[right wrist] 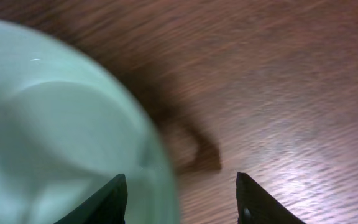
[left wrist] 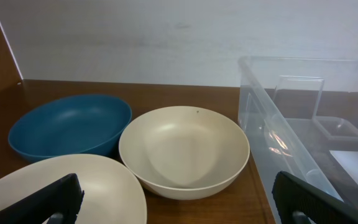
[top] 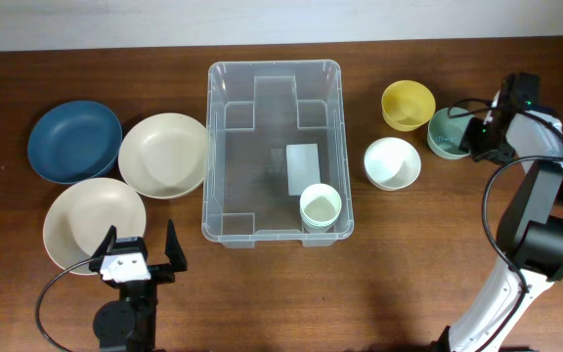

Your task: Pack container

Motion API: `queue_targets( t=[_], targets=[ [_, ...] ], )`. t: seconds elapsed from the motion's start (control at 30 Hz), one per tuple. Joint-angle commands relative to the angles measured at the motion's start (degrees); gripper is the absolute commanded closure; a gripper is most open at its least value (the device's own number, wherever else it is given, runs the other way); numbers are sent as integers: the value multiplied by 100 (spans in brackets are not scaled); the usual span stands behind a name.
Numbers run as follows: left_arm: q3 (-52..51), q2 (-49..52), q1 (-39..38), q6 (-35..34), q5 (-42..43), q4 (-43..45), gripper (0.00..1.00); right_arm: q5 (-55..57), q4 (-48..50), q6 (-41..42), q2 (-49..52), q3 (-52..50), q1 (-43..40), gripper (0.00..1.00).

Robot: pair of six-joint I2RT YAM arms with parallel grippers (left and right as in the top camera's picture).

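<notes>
The clear plastic container (top: 274, 147) stands mid-table with a pale green cup (top: 320, 206) in its near right corner; its wall shows in the left wrist view (left wrist: 303, 149). My right gripper (top: 472, 137) is open over the rim of a green bowl (top: 445, 131) at the far right; one finger is over the bowl's inside (right wrist: 55, 143), the other over the table, jaws (right wrist: 180, 198) straddling the rim. My left gripper (top: 137, 256) is open and empty at the front left, by a beige plate (top: 88, 223).
A blue plate (top: 73, 140) and a beige bowl (top: 162, 154) lie left of the container; both show in the left wrist view, the blue plate (left wrist: 67, 124) and the beige bowl (left wrist: 182, 149). A yellow bowl (top: 407, 103) and a white bowl (top: 392, 161) sit to the right.
</notes>
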Motion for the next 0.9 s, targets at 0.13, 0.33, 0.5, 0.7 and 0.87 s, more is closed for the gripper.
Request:
queue_targets(
  t=[0.13, 0.33, 0.5, 0.7, 0.87],
  targets=[
    [-44, -48, -35, 74, -39, 13, 0, 22, -68, 42, 46, 22, -337, 55],
    [-44, -48, -35, 74, -39, 13, 0, -116, -59, 42, 48, 17, -330, 69],
    [-44, -48, -35, 74, -39, 13, 0, -146, -39, 42, 48, 17, -330, 96],
    [-44, -48, -35, 74, -39, 13, 0, -144, -22, 17, 37, 31, -339, 96],
    [-44, -48, -35, 74, -39, 13, 0, -149, -46, -44, -251, 111, -337, 96]
  ],
)
